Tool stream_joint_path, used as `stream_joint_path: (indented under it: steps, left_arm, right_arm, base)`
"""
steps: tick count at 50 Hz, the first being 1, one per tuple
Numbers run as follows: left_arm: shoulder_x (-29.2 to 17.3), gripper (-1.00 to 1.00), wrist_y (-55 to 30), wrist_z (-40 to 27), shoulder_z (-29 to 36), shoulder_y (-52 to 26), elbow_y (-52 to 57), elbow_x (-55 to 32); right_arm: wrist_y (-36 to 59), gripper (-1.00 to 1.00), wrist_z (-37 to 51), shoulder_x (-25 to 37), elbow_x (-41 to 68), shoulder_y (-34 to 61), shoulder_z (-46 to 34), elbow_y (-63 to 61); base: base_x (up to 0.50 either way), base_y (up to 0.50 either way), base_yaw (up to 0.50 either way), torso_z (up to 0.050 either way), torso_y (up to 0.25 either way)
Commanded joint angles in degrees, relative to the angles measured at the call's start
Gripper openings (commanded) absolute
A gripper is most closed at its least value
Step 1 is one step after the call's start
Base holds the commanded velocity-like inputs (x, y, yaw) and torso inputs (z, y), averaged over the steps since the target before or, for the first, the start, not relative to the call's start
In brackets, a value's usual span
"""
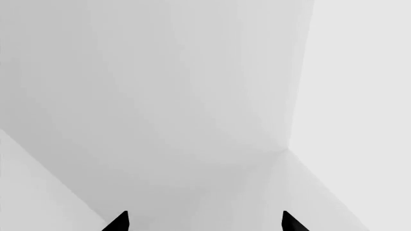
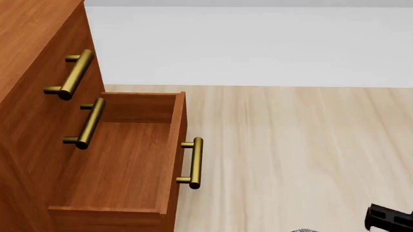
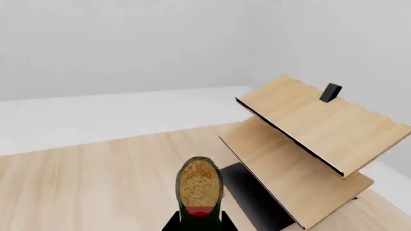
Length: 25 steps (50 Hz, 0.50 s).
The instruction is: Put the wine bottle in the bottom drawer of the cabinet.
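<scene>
The cabinet [image 2: 32, 53] stands at the left of the head view. Its bottom drawer [image 2: 116, 159] is pulled out and open, with nothing showing inside and its brass handle [image 2: 195, 163] on the front. The two upper drawer fronts are shut. In the right wrist view my right gripper [image 3: 199, 222] is shut on the wine bottle [image 3: 199, 185]. The bottle's tan cork top points toward the camera, and a black finger [image 3: 169, 224] shows on each side of its dark neck. My left gripper [image 1: 205, 222] is open and empty, facing white walls. The bottle does not show in the head view.
A pale light-wood rack [image 3: 308, 144] with a black base [image 3: 247, 192] stands close beside the bottle in the right wrist view, with a small black block [image 3: 330, 92] on top. A black arm part [image 2: 389, 218] shows at the head view's lower right. A light wood tabletop [image 2: 297, 154] lies beside the drawer.
</scene>
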Motion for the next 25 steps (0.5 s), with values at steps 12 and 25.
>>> stream_joint_path:
  steps: [12, 25]
  left_arm:
    - [0.09, 1.00, 0.90, 2.91, 0.03, 0.28, -2.69, -0.91]
    - [0.12, 1.00, 1.01, 2.35, 0.17, 0.55, -2.01, -0.66]
  right_arm:
    - [-5.56, -1.00, 4.99, 2.36, 3.31, 33.26, -30.05, 5.01]
    - [-5.94, -1.00, 1.62, -3.79, 4.43, 44.18, -35.73, 9.78]
  base:
    - [0.00, 0.00, 0.00, 0.000, 0.001]
    - [0.00, 0.00, 0.00, 0.000, 0.000]
